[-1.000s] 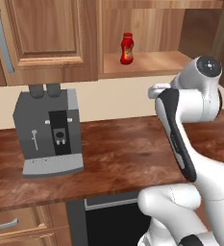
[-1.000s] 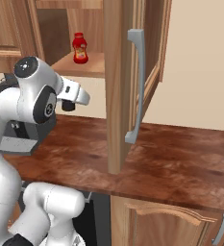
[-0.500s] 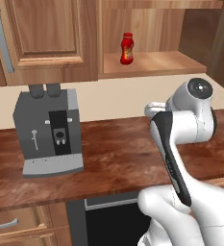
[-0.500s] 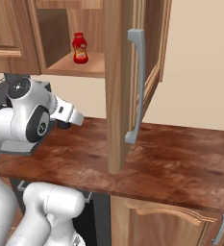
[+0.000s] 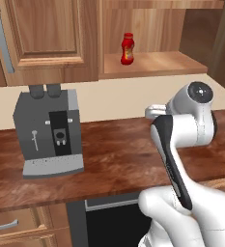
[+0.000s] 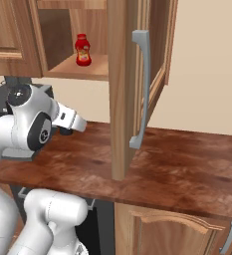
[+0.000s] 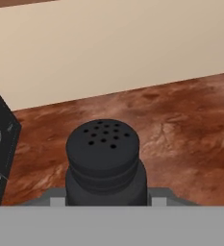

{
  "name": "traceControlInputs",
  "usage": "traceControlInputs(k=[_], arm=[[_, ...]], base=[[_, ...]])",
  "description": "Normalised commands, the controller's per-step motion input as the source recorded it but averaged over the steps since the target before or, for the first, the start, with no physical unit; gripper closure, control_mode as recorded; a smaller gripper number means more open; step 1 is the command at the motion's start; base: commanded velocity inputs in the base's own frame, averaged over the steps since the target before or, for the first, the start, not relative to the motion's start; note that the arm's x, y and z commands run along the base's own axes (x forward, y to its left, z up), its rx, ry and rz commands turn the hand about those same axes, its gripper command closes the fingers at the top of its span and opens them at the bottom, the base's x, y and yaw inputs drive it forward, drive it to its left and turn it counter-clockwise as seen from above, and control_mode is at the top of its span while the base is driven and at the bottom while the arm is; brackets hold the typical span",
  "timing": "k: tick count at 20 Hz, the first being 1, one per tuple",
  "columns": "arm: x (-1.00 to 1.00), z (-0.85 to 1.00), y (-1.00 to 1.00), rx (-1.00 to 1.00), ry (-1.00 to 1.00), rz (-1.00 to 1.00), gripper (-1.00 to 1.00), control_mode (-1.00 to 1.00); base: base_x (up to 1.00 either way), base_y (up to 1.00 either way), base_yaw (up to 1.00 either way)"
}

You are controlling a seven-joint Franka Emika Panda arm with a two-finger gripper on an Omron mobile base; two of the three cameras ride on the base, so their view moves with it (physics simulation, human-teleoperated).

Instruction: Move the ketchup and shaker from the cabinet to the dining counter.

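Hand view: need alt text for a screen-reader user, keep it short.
A black shaker with a perforated rounded top sits close up at the bottom centre, held in the gripper. Behind it runs a reddish-brown wood-grain counter that meets a plain cream wall. The dark edge of a coffee machine cuts in at the left.

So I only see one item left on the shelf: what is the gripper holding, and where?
The shaker, gripped low on its body; its perforated top points up, tilted toward the hand camera.
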Motion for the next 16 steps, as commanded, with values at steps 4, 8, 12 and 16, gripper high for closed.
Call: traceControlInputs(k=[4,8,12,16], arm=[[0.0,0.0,0.0,0.0,0.0,0.0,1.0,1.0],[0.0,0.0,0.0,0.0,0.0,0.0,1.0,1.0],[0.0,0.0,0.0,0.0,0.0,0.0,1.0,1.0],[0.0,0.0,0.0,0.0,0.0,0.0,1.0,1.0]], base=[[-0.4,0.1,0.08],[-0.73,0.2,0.21],[-0.63,0.22,0.4],[-0.26,0.05,0.9]])
